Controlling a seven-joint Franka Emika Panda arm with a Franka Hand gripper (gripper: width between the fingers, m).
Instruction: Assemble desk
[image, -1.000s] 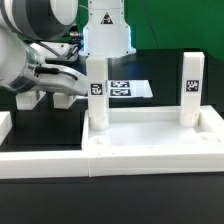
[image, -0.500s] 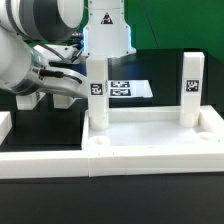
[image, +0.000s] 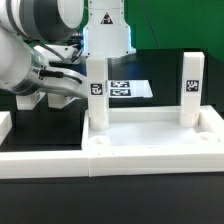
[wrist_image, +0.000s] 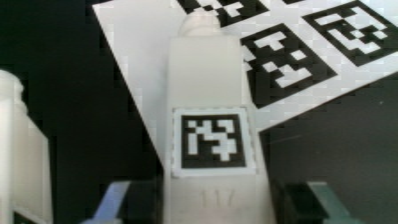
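A robot claw (wrist_image: 214, 198) is closed on the upright leg (image: 97, 96) at the desk top (image: 150, 140) corner on the exterior view's left; it should grip squarely, keeping the leg plumb.

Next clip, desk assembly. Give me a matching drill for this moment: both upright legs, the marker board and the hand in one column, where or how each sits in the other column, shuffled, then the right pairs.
Column A
1. Leg at the exterior view's left
2. Leg at the exterior view's right
3. Marker board
4. Hand

Column B
a. Lies flat on the table, behind the desk top
b. Has one finger on either side of a leg
c. Upright on the desk top, nothing near it
d. Upright on the desk top, flanked by fingers

Pairs: 1-d; 2-c; 3-a; 4-b
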